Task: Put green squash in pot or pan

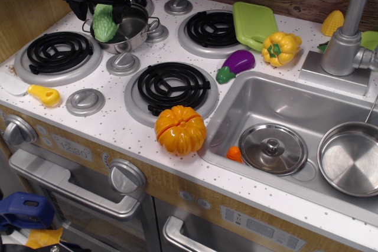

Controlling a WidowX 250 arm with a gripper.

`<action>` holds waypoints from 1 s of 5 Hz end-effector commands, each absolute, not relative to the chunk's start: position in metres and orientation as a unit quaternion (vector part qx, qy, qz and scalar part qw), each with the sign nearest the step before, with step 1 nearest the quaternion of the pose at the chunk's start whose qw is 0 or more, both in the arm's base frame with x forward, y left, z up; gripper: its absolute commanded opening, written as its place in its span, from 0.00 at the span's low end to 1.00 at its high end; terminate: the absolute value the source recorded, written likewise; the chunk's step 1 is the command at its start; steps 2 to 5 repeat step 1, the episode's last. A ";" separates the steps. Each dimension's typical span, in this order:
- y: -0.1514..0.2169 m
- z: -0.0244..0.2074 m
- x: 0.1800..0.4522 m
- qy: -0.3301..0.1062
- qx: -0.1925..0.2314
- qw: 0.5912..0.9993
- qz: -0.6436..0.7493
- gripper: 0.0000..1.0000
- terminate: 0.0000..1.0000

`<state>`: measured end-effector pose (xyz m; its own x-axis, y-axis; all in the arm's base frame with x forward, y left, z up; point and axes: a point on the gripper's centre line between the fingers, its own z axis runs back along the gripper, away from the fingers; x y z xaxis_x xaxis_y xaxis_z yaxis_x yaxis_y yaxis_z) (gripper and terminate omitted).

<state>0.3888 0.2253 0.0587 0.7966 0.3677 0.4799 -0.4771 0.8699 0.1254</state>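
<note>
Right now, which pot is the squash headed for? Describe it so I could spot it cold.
Start at the stove top with its four black coil burners and go to the back left one. The small shiny steel pot sits there, straight-sided with loop side handles, under the tool holding the green squash. Unlike the wider shallow pan and the knobbed lid, it isn't in the sink.

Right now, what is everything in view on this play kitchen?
green squash: 1, pale green, in the claw over the pot
pot: 1, steel, back-left burner
pumpkin: 1, orange, counter front
eggplant: 1, purple, beside the sink
bell pepper: 1, yellow, behind the sink
cutting board: 1, green, back
corn: 1, yellow, far back
lid: 1, steel, in the sink
pan: 1, steel, in the sink
claw: 1, black, shut on the squash
</note>
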 end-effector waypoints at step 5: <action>0.231 0.085 0.391 -0.256 0.130 0.931 0.227 1.00 1.00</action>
